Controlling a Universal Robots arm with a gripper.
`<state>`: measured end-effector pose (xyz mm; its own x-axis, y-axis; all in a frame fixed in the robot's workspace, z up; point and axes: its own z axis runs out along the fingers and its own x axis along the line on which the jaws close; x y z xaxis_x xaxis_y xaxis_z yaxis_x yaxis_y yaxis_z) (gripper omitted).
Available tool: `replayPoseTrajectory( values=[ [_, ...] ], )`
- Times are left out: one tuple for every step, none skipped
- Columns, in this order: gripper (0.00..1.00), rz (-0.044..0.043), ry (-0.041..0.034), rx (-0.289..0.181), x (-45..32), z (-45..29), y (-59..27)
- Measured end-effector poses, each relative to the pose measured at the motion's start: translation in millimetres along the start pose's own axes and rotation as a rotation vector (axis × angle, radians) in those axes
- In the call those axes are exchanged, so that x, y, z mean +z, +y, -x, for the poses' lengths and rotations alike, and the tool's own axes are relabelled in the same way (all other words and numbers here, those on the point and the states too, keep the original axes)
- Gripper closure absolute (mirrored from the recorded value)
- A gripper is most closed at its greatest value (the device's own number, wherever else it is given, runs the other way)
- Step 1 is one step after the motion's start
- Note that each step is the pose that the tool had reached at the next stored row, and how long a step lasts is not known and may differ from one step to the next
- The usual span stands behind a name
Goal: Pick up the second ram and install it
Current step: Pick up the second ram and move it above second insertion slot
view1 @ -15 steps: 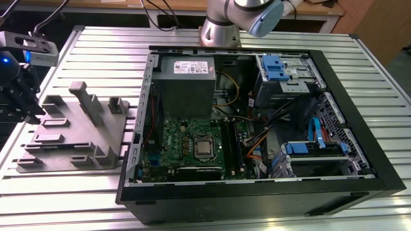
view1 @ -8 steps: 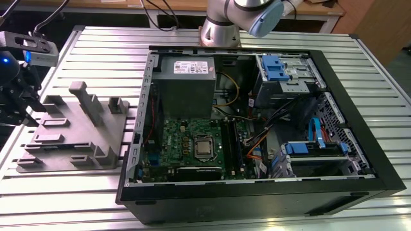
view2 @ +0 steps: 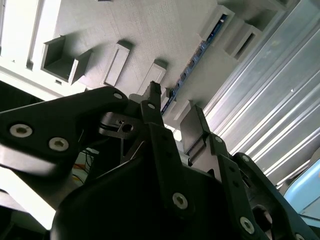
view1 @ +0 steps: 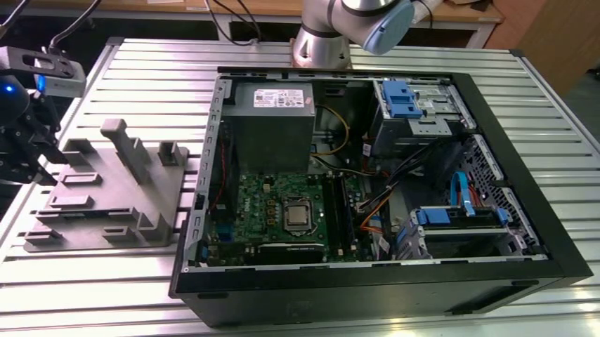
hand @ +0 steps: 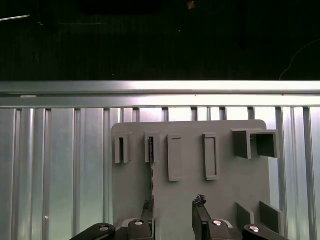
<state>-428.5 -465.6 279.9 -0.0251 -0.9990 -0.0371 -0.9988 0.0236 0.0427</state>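
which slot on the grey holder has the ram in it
The slot next to one end of the row of four: the second ram, a dark stick, runs from it toward the gripper. The others look empty.

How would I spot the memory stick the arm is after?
Look beside the open computer case, at the grey holder on the slatted table. Standing on edge in its slots is a thin dark bluish strip, the second ram; everything around it is plain grey plastic.
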Motion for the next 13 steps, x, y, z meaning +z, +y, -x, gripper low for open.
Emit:
replayPoseTrajectory(
  values=[
    [0.59, 0.0001, 0.0001, 0.0, 0.1, 0.0, 0.0],
    [0.59, 0.0, 0.0001, -0.001, 0.2, 0.0, 0.0],
    [0.59, -0.0001, 0.0, -0.001, 0.4, 0.0, 0.0],
    [0.59, -0.0001, 0.0, -0.001, 0.7, 0.0, 0.0],
    [0.59, -0.0001, 0.0, -0.002, 1.0, -0.1, 0.0],
    [0.59, -0.0002, 0.0, -0.002, 1.5, -0.2, 0.0],
    [0.59, 0.0, 0.0001, -0.003, 1.9, -0.4, -0.1],
    [0.59, 0.0001, 0.0001, -0.003, 2.4, -0.8, -0.1],
    [0.59, 0.0, 0.0001, -0.004, 2.9, -1.2, -0.2],
    [0.59, 0.0, 0.0001, -0.005, 3.4, -1.7, -0.2],
    [0.59, 0.0001, 0.0002, -0.006, 3.7, -2.2, -0.2],
    [0.59, 0.0001, 0.0002, -0.006, 4.2, -2.7, -0.2],
    [0.59, 0.0001, 0.0002, -0.007, 4.6, -3.1, -0.3]
  ],
)
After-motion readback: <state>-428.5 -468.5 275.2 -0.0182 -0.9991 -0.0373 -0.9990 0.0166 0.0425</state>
